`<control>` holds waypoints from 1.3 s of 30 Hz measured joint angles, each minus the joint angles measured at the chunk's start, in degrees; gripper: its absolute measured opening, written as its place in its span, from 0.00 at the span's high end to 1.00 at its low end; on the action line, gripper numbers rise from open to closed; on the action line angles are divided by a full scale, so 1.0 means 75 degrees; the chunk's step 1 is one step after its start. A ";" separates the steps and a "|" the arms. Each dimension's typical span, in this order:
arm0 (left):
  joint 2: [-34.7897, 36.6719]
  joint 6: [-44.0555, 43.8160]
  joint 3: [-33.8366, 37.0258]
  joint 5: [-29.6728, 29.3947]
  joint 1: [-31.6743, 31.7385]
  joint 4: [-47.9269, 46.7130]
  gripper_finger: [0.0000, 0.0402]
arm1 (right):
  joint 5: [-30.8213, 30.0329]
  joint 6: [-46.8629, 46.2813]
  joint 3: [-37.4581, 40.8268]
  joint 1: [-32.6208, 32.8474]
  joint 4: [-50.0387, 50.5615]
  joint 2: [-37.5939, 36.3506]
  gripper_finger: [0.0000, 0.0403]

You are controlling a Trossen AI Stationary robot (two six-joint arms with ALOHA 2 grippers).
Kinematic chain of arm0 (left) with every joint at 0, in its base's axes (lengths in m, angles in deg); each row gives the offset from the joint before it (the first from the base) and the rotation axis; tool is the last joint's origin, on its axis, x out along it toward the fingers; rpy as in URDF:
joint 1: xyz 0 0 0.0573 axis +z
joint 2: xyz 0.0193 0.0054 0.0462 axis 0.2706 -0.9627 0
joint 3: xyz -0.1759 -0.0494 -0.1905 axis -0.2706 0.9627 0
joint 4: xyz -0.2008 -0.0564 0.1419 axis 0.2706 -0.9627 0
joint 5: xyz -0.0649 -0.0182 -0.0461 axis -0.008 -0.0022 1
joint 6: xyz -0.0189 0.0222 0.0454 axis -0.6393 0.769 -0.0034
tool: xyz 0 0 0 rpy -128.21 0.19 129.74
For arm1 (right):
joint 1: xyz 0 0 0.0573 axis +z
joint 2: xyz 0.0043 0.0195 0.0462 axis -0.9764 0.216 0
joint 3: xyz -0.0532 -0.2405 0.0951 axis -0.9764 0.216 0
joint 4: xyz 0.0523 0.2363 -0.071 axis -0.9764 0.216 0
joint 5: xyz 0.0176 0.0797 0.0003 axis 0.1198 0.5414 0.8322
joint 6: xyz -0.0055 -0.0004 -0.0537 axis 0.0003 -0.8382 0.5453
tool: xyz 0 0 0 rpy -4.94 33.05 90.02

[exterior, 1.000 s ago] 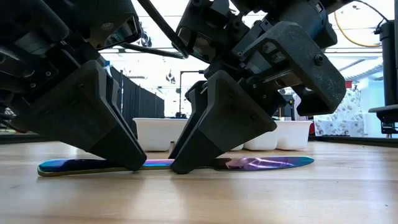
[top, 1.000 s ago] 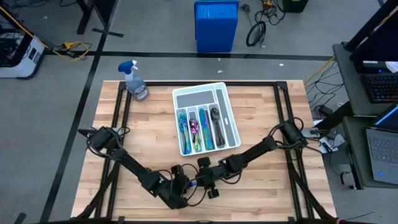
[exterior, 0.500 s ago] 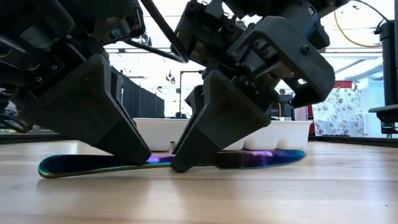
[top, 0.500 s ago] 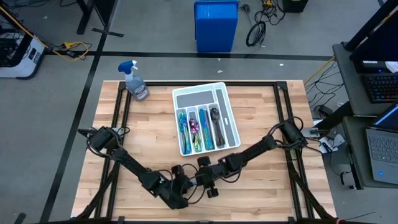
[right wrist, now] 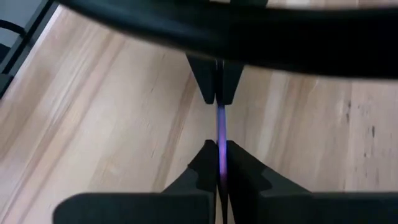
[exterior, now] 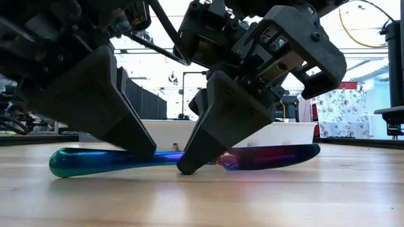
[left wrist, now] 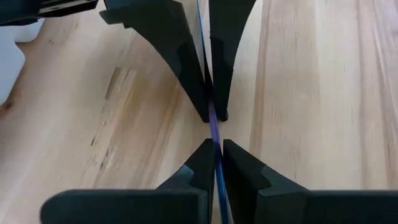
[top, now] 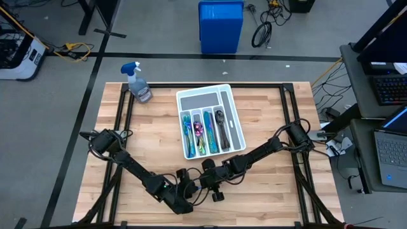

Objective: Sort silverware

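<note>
Behind both tools (exterior: 167, 165), clamped on knife (exterior: 265, 156) (prob. lifted), white tray (exterior: 287, 133).

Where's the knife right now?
The knife lies at the table's near edge, in front of the white tray, pinched by both the left hand and right hand.

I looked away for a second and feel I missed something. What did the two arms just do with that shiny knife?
The right claw closed on the iridescent knife, which the left claw already pinched. The knife has tipped slightly, blade end rising off the table. The white tray and its sorted cutlery stayed unchanged.
</note>
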 joint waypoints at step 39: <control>0.2300 -0.2832 -0.0016 -0.2449 -0.0168 -0.3802 0.90 | -0.1576 0.6446 0.0023 -0.1581 0.4797 -0.4467 1.00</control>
